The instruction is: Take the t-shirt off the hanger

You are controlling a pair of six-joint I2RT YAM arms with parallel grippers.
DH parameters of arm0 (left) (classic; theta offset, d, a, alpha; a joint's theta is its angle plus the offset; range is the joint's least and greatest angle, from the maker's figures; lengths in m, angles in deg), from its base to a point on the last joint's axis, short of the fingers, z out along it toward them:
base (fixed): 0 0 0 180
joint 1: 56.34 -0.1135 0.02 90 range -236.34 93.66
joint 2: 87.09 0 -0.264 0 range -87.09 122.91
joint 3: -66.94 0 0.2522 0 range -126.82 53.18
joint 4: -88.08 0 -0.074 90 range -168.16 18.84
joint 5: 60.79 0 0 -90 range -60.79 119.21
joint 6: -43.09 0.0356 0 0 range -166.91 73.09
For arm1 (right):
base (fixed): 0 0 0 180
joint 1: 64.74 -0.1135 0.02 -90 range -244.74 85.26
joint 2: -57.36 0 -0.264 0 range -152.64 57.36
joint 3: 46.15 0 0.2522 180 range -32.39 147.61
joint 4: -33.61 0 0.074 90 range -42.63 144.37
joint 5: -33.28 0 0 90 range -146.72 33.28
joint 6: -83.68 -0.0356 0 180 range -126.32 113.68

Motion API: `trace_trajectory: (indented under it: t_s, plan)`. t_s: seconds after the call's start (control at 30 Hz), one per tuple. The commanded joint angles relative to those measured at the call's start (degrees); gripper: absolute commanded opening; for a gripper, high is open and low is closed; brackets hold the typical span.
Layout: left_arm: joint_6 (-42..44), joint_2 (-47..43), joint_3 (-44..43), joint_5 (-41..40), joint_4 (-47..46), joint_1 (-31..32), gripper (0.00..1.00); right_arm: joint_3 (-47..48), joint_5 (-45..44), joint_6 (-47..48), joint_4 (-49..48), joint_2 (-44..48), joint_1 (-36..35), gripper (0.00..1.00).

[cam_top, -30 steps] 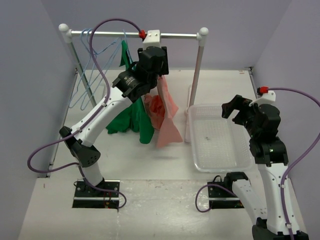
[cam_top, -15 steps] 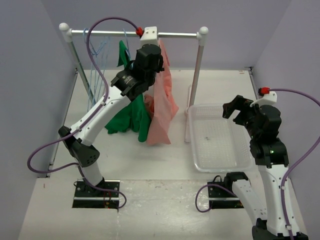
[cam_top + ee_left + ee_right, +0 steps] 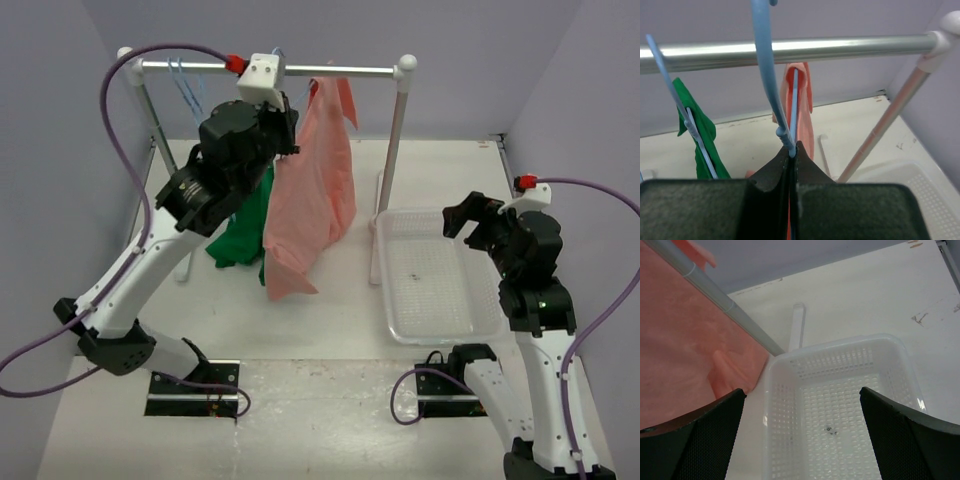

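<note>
Change, spare hangers: a second ago the spare hangers (image 3: pixel 185 85) swung low at the left. Now we see them bunched high at the left end of the rail (image 3: pixel 350 71).
Change, left arm: the left arm (image 3: pixel 150 270) has risen and swung leftward, and its wrist now sits just under the rail.
Change, left pincer: earlier it was lower, against the pink cloth. Now the left pincer (image 3: pixel 792 150) is up by the rail, its jaws clamped together on the light-blue wire of the hanger (image 3: pixel 765 75).
Change, t-shirt: the pink t-shirt (image 3: pixel 315 190) hung narrow and bunched before. Now it sits higher and spreads wider.
Change, right arm: we see none. The right pincer (image 3: pixel 470 215) hangs over the basket (image 3: pixel 440 213) as before, jaws spread wide, holding nothing.
T-shirt's place: on the hanger, below the rail, just beside the green shirt (image 3: pixel 245 225) on its left, with the right post (image 3: pixel 390 160) on its other side. We cannot tell whether the hook rests on the rail.
Surface: a white table (image 3: pixel 300 340) with a few scuffs; the rack and the basket stand on it.
Room: pale lavender walls (image 3: pixel 60 150) on the left, back and right.
Counts: two arms, two shirts, one rail on two posts, one basket. There is one hanger under each shirt. The spare ones are too tangled for us to count.
</note>
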Motion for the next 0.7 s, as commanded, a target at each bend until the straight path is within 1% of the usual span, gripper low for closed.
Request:
trace_trajectory:
  t_s: [0.0,0.07,0.1,0.2,0.27,0.37,0.47,0.5,0.57,0.6,0.67]
  plan:
    - [1.88,-5.66,4.89,6.40,-5.01,0.79,0.00,-0.34,3.21,1.66,-2.69,0.11,0.15,0.99]
    - [0.83,-8.83,7.97,7.38,-5.01,0.97,0.00,-0.34,3.66,1.75,-2.95,-0.15,0.15,0.99]
    - [0.30,-9.97,11.03,8.61,-5.27,0.97,0.00,-0.34,3.83,1.84,-2.96,-0.42,0.23,0.99]
    - [-0.14,-13.40,15.61,15.63,-5.10,1.41,0.00,-0.61,7.34,3.15,-3.31,-0.86,0.24,0.99]
    - [-0.32,-16.39,18.78,21.33,-4.66,2.19,0.00,-0.87,11.82,3.95,-3.75,-0.95,0.23,0.99]
    - [-2.07,-21.66,27.12,23.29,-2.65,3.34,0.00,-1.40,17.61,6.75,-4.36,-1.12,-0.64,0.99]
    - [-3.74,-26.93,30.13,22.51,1.56,3.52,0.00,-1.49,19.21,8.78,-4.80,-2.00,-5.02,0.99]
    - [-4.96,-29.29,31.79,22.50,2.45,3.52,0.00,-1.40,18.52,10.52,-4.98,-2.44,-9.39,0.99]
    - [-5.33,-31.85,34.78,24.95,3.77,3.52,0.00,-1.13,17.63,12.47,-5.24,-4.54,-13.63,0.99]
    - [-5.33,-33.08,35.40,25.75,4.39,3.52,0.00,-1.05,18.76,14.74,-5.59,-5.42,-16.35,0.99]
    - [-5.24,-36.34,36.03,25.84,6.05,3.52,0.00,-1.83,22.80,18.78,-8.04,-7.79,-17.86,0.99]
